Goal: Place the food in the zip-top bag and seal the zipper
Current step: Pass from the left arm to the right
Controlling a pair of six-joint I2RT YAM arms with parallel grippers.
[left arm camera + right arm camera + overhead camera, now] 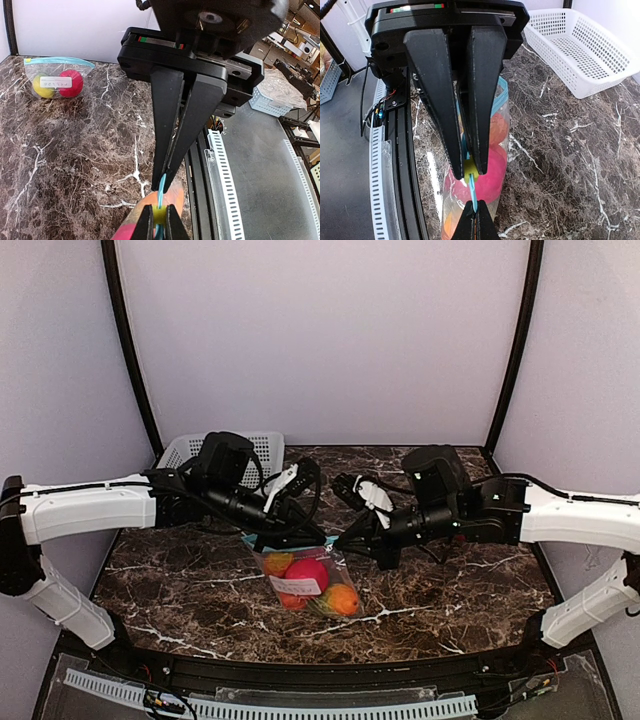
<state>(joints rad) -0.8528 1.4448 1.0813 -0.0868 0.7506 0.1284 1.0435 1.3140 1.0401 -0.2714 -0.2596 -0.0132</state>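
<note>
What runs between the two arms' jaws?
A blue zipper strip of the zip-top bag; the right wrist view shows it most clearly.

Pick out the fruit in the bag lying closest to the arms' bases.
The orange fruit at the bag's lower right corner in the top view. The red fruit and the yellow-orange one lie farther back.

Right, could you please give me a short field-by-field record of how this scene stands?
bag: clear plastic zip-top bag lying on dark marble table
contents: red, orange and green-yellow round toy fruits inside the bag
left gripper: shut on yellow slider of blue zipper strip
right gripper: shut on that strip
basket: white mesh plastic basket, far left corner
seal: cannot tell
</note>
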